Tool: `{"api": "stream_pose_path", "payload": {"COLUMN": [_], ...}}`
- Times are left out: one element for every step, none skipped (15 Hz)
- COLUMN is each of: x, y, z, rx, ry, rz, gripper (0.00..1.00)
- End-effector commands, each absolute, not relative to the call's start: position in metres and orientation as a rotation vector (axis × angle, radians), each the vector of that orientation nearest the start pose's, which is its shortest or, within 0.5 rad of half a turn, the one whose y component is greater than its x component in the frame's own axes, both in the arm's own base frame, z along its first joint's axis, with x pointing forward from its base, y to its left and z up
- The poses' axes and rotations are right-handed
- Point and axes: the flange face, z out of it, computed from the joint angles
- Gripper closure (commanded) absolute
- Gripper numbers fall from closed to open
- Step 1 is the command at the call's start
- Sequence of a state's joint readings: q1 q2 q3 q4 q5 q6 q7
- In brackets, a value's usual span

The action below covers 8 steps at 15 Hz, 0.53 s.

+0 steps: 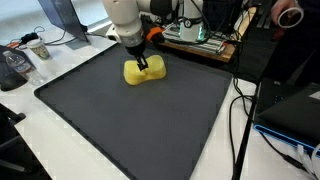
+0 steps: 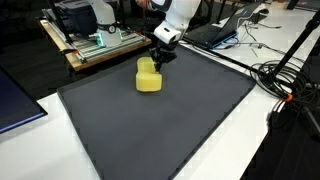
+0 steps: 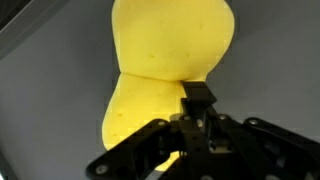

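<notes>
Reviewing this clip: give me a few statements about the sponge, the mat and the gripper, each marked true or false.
1. The sponge is yellow. True.
2. It lies on a dark mat. True.
3. The gripper hangs over a bare corner of the mat, well away from the sponge. False: it is right at the sponge, coming from above.
4. The sponge sits in the mat's middle. False: it is close to the edge that the arm reaches in from.

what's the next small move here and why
Probably a short lift straight up: the gripper seems to pinch the yellow sponge at its waist, and the sponge rests on the dark mat.
</notes>
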State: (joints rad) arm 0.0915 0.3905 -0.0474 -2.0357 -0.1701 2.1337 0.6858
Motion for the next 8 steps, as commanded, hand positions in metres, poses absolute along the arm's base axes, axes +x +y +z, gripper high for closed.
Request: {"api": "stream_pose_path", "payload": {"x": [0.5412, 0.5425, 0.5429, 0.5430, 0.5431, 0.5433, 0.5439, 0.5444], "y": [0.0061, 0.0061, 0.0061, 0.0060, 0.0059, 0.0057, 0.0055, 0.0055], "z": [0.1919, 0.1936, 0.1940, 0.1943, 0.1944, 0.1945, 0.1951, 0.1961], "rx": [-3.219, -3.218, -3.217, -3.218, -3.221, -3.222, -3.219, -3.219], "ry": [0.888, 0.888, 0.888, 0.888, 0.888, 0.887, 0.888, 0.890], "rz": [0.456, 0.448, 0.447, 0.444, 0.442, 0.443, 0.442, 0.438], "gripper": [0.97, 0.97, 0.97, 0.97, 0.97, 0.97, 0.97, 0.97]}}
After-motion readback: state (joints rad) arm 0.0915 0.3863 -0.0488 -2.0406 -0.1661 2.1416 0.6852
